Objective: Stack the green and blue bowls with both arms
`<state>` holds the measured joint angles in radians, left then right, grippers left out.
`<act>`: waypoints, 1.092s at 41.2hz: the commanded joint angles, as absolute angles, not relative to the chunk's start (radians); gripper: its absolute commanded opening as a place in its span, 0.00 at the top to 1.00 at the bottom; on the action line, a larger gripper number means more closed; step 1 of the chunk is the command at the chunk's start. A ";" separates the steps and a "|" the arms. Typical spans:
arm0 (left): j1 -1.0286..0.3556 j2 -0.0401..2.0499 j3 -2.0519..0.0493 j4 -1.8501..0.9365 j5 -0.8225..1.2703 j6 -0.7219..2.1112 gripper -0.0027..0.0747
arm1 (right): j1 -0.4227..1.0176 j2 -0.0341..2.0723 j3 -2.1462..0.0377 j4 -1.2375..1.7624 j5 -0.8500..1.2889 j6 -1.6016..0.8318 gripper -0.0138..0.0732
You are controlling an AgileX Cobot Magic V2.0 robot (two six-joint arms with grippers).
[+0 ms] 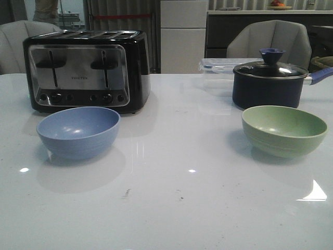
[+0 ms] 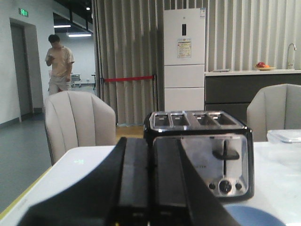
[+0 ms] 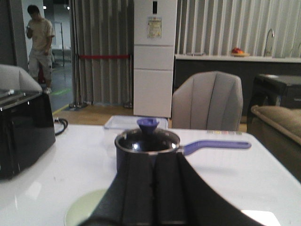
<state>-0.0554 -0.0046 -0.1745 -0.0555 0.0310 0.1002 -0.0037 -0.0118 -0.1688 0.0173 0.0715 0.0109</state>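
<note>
The blue bowl (image 1: pixel 78 131) sits upright on the white table at the front left, before the toaster. The green bowl (image 1: pixel 284 129) sits upright at the front right, before the navy pot. Neither arm shows in the front view. In the left wrist view my left gripper (image 2: pixel 151 141) is shut and empty, its fingers together, aimed at the toaster; a sliver of the blue bowl (image 2: pixel 256 216) shows beside it. In the right wrist view my right gripper (image 3: pixel 154 157) is shut and empty, aimed at the pot; the green bowl's rim (image 3: pixel 84 207) shows beside it.
A black and chrome toaster (image 1: pixel 86 70) stands at the back left. A dark navy lidded pot (image 1: pixel 270 80) with a blue handle stands at the back right, with a clear plastic container (image 1: pixel 218 65) behind it. Chairs stand beyond the table's far edge.
</note>
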 commanded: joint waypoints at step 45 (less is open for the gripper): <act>-0.052 0.739 -0.641 -0.063 0.562 0.090 0.60 | -0.006 0.848 -0.612 0.026 0.528 0.010 0.40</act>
<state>-0.0554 0.7295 -0.6103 -0.0555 0.6347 0.1002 -0.0037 0.8025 -0.5733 0.0193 0.6068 0.0109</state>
